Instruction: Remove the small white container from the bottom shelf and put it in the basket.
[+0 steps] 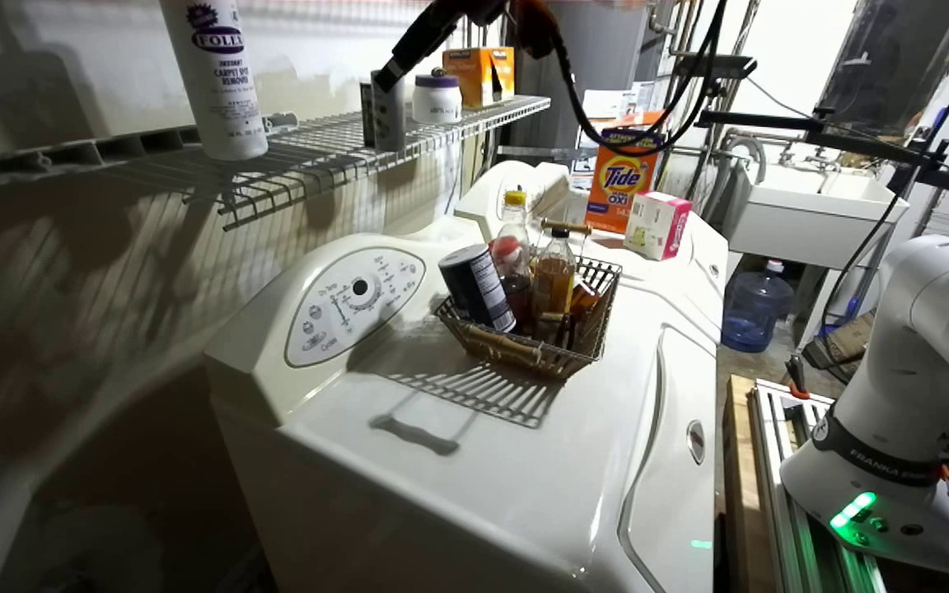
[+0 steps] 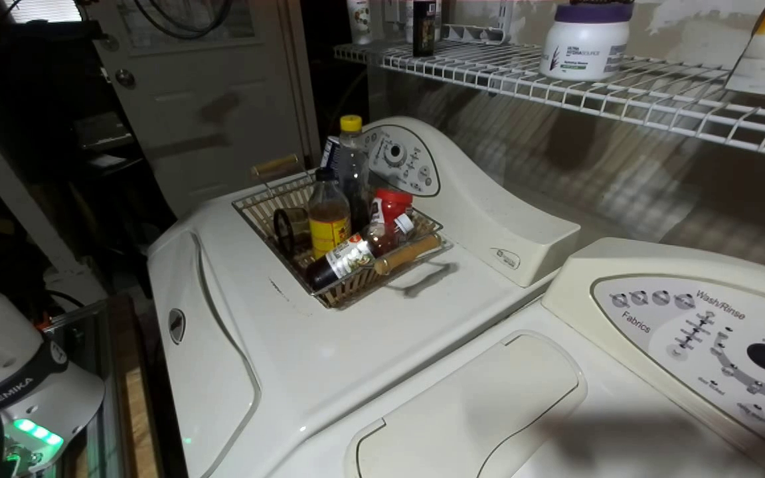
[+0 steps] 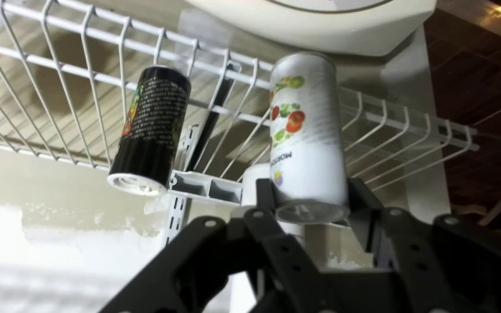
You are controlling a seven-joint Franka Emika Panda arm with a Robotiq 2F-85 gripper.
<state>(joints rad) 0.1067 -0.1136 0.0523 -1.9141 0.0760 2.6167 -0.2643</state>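
"Two black fingers [image 3: 264, 195] are plainly shown only by the wrist view. What is held by the gripper [image 3: 310, 191]?"

"The small white container [image 3: 307, 126]: its near end is clasped between the fingertips, the rest pointed away from the gripper. In an exterior view it is seen upright, its top met by the gripper, at the front of the wire shelf [image 2: 688, 99]; whether its base is touched by the wires cannot be told."

"And how is it marked?"

"It is shaped as a slim, pale cylinder. Printed vegetables and the name MORTON are revealed by the wrist view; in an exterior view only a plain grey-white side is shown."

"What is placed beyond?"

"On the shelf, near it, a black can [image 3: 155, 126] is stood, with a purple-lidded tub [image 1: 437, 100] farther along. Lower down, the basket [image 1: 557, 358] is set on a white appliance [image 1: 474, 486], and a dark canister [image 1: 474, 288] is leaned inside. By an exterior view, a slanted bottle [image 2: 348, 257] with a white cap is disclosed there. Farthest off, a white sink [image 1: 812, 222] is seen."
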